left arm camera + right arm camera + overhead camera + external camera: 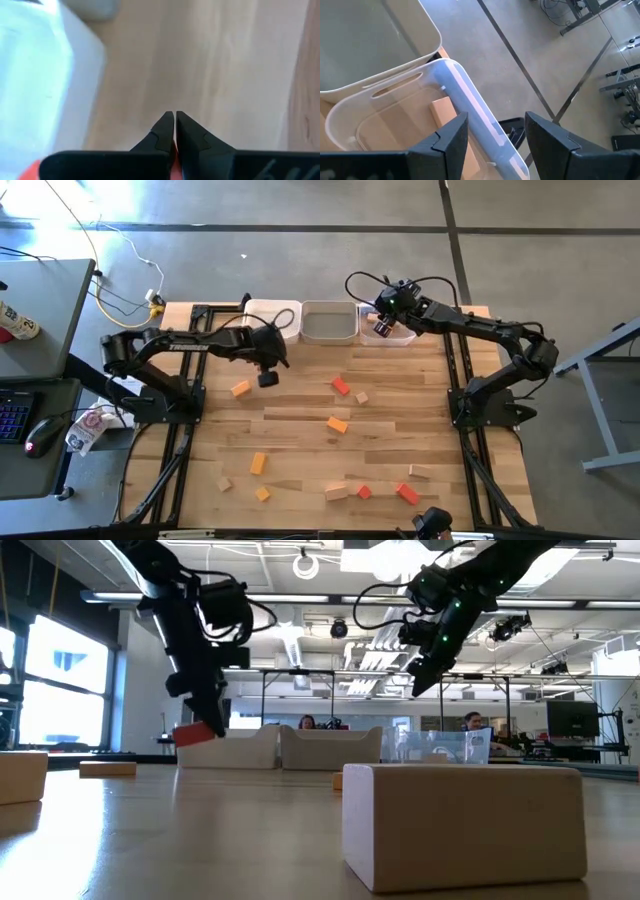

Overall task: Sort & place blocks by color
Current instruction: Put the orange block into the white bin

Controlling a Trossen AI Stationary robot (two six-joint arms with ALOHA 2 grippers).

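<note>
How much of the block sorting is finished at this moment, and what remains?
Done: one pale wood block already lies in the clear bin, and the right pincer hangs open above that bin. In hand: the left pincer is shut on a red block, lifted near the bins. Left: about a dozen blocks lie on the table, among them an orange block.

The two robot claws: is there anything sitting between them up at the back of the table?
Yes. In the high view, between the left gripper and the right gripper stands the middle bin, at the table's far edge.
</note>
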